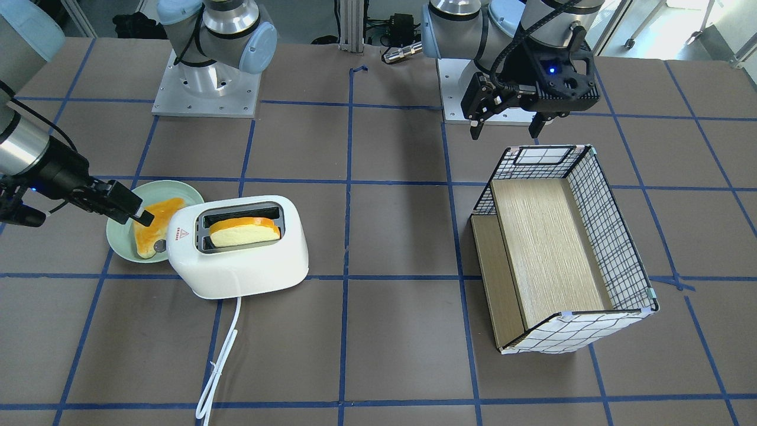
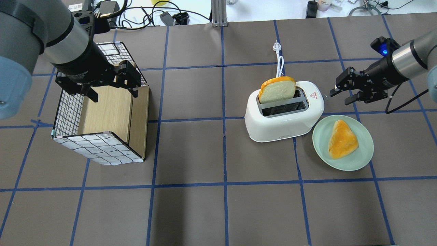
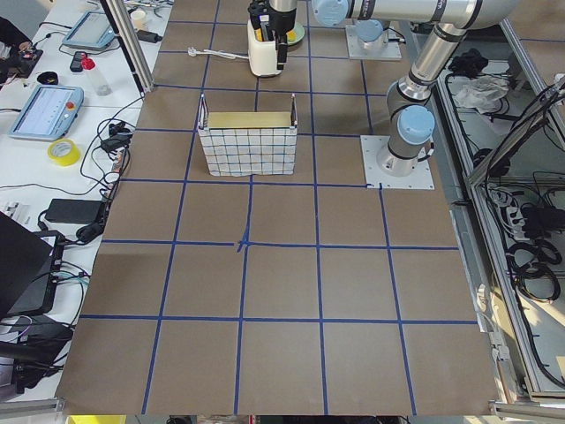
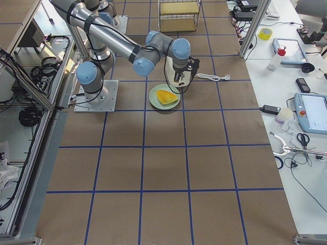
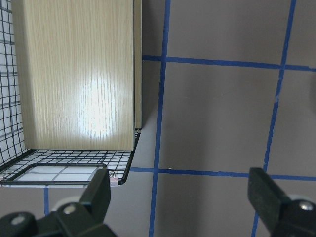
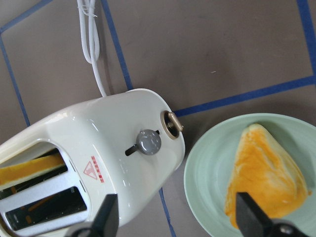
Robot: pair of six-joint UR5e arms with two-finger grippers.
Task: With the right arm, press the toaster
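The white toaster (image 2: 283, 123) stands right of the table's middle, with a bread slice (image 2: 277, 89) sticking up from one slot. Its red triangle sticker and grey end knob (image 6: 149, 141) face my right gripper. My right gripper (image 2: 336, 93) is open and empty. It hovers just off the toaster's knob end, apart from it, and over the plate's edge in the front-facing view (image 1: 139, 214). The right wrist view looks down on the knob between the open fingers (image 6: 106, 217). My left gripper (image 2: 112, 94) is open and empty over the basket.
A pale green plate (image 2: 355, 164) with a piece of toast (image 2: 342, 139) lies right beside the toaster. The toaster's white cord (image 2: 280, 63) runs toward the far edge. A wire basket (image 2: 99, 150) with a wooden insert stands at the left.
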